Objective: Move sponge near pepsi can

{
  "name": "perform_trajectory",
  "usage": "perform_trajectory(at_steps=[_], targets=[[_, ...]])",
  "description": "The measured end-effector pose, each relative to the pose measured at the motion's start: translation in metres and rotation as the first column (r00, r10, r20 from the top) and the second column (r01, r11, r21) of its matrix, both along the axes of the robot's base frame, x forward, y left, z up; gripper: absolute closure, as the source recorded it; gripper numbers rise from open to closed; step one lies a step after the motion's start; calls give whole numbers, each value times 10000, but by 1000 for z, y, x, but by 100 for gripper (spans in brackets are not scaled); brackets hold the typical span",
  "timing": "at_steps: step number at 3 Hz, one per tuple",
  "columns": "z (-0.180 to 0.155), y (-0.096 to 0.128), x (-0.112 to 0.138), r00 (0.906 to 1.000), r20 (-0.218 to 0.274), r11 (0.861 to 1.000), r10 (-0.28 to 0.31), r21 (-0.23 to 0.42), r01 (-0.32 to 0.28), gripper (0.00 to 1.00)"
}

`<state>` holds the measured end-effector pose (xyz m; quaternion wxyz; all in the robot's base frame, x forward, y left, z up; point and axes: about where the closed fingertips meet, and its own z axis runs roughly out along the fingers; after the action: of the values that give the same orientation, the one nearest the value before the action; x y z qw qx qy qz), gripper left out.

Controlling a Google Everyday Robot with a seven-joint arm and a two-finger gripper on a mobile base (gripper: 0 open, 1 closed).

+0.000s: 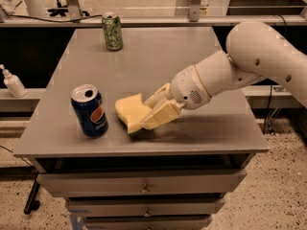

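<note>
- My gripper [147, 114] is low over the front half of the table [158, 56], a little left of the middle, with my white arm [240, 66] reaching in from the right.
- My two pale fingers [162, 115] are opening around the sponge [129, 110], one along its upper side and one along its lower side, so the gripper is releasing it.
- The sponge is pale yellow and sits tilted between my fingers, its free end pointing left toward the pepsi can [90, 110].
- I cannot tell whether the sponge's lower corner touches the table or hangs just above it.
- The pepsi can stands upright near the front left of the table, its top opened, the round logo facing the front.
- The sponge is just beside the pepsi can, on its right, with a narrow gap of bare table between them; they are not touching.
- A green can [112, 31] stands upright at the far edge of the table, well apart from the sponge and from my gripper.
- Below the table top there are drawers [144, 183] with small knobs.
- Off the table to the left, a white pump bottle [12, 82] stands on a lower ledge.
</note>
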<state>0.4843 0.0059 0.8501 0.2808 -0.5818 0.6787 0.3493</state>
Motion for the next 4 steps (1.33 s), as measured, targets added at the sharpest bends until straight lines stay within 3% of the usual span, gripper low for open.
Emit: perform_trajectory(at_steps=[3,4], targets=[[-4,8,-3,9999,-59,9999,92,-55,-92,13],[-4,8,-3,9999,-73,9999,91,-75,-91,0]])
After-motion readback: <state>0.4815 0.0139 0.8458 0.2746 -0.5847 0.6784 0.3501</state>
